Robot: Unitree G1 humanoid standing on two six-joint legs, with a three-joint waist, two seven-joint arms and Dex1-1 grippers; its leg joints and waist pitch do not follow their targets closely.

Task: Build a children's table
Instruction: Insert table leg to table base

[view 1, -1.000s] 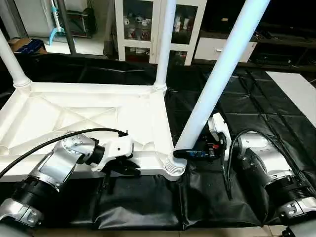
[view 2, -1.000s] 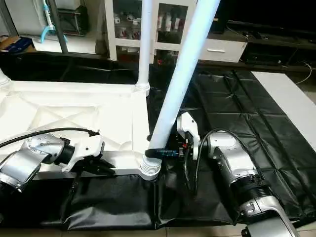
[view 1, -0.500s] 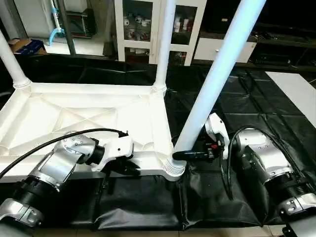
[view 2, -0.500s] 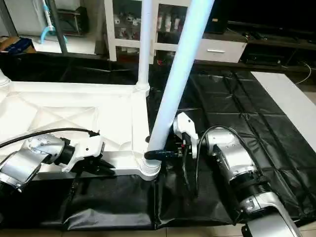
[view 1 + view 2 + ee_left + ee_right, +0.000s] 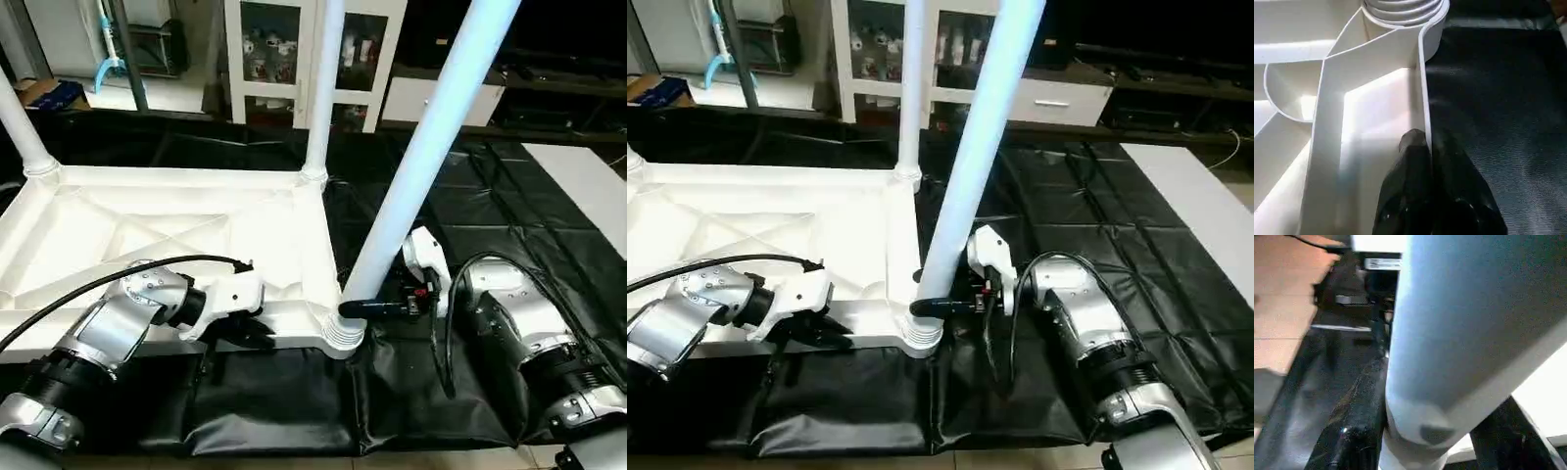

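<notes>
The white table top [image 5: 147, 230] lies upside down on a black mat, its X ribs facing up. Two legs stand upright in the far corner sockets, one at the left [image 5: 20, 117] and one at the right [image 5: 323, 88]. A third leg [image 5: 431, 147] leans to the right out of the near right socket [image 5: 343, 335]. My right gripper [image 5: 370, 308] is shut on this leg just above the socket, and the leg [image 5: 1464, 333] sits between its black fingers [image 5: 1352, 440]. My left gripper [image 5: 1425, 142] is shut on the top's near rim [image 5: 1422, 98], left of that socket.
The black mat [image 5: 490, 206] covers the floor around the table top. A white glass-door cabinet [image 5: 284, 59] and a dark low shelf [image 5: 558, 88] stand behind it. A white board [image 5: 588, 176] lies at the far right, and a black cable [image 5: 98, 284] runs along my left forearm.
My right gripper and forearm have hardly moved, and the leaning leg stands much as before. The left gripper has kept its hold on the rim.
</notes>
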